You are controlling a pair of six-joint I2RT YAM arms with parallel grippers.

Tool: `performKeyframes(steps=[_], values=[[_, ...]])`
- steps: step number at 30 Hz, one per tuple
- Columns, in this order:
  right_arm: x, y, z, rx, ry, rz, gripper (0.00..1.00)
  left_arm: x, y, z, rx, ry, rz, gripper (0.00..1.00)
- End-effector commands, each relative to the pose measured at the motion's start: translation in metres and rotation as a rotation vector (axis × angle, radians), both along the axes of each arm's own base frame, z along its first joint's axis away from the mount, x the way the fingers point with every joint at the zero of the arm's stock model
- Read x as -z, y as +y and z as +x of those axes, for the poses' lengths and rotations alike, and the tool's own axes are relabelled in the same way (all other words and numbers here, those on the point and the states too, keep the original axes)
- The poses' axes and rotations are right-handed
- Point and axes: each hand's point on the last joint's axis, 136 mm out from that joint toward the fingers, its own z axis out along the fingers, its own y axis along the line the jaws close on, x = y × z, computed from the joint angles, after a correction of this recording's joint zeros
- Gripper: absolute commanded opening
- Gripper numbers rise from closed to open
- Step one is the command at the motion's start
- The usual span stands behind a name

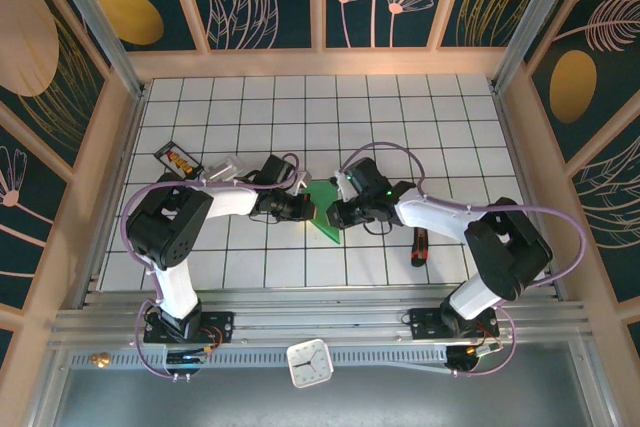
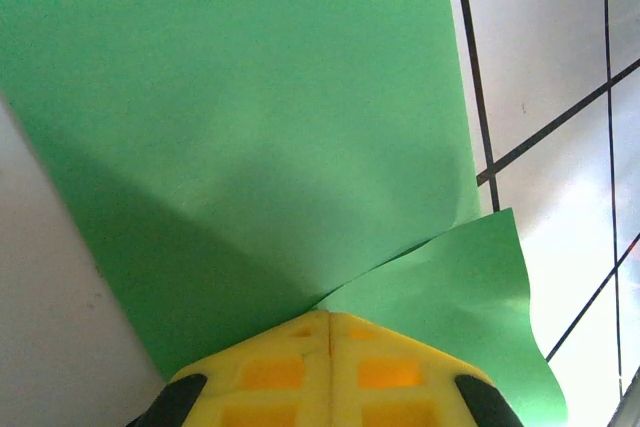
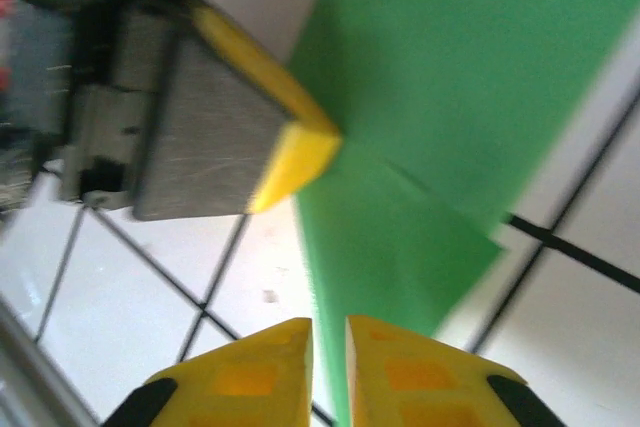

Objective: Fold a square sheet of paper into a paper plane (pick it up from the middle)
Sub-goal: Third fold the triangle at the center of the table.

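Two arms are meeting nose to nose over the tiled bench [image 1: 400, 107], with the green sheet [image 1: 327, 220] between them near the middle. It is looking like a narrow creased shape rather than a plane, one corner pointing toward the arm bases. The left pincer [image 2: 330, 332] is clamping fully shut on the sheet, pads pressed flush and paper fanning out from the tips. The right pincer [image 3: 330, 337] is standing almost closed, with a slim slit between its pads and the sheet's edge showing beyond that slit. It is not biting the paper yet. Trouble is looking likeliest from the right pincer's hold still to come: a loose grip could let the flap slide, skewing the next crease. With the tips working this close together, any pull apart could be tearing the thin paper, and the pads could be knocking into each other. The top view is giving the sheet's outline and its place on the bench. The left wrist view is showing a smaller flap with a curling corner lying beside a broad layer. The right wrist view — blurred — is showing the left pincer's yellow tip touching the sheet.
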Motion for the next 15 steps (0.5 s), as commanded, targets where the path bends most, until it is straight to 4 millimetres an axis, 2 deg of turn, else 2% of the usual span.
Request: performKeyframes(steps=[1, 5, 10, 15], values=[[-0.011, 0.029, -0.005, -0.048, 0.040, 0.100, 0.14, 0.045, 0.038, -0.019, -0.039, 0.092, 0.204, 0.00], [0.000, 0.037, -0.007, -0.070, 0.061, 0.091, 0.11, 0.043, 0.038, -0.018, -0.042, 0.089, 0.202, 0.00], [0.020, 0.025, -0.006, -0.046, 0.081, 0.046, 0.08, 0.041, 0.037, -0.017, -0.044, 0.083, 0.200, 0.00], [0.028, 0.023, -0.009, -0.049, 0.111, 0.051, 0.08, 0.039, 0.037, -0.018, -0.045, 0.079, 0.196, 0.00]])
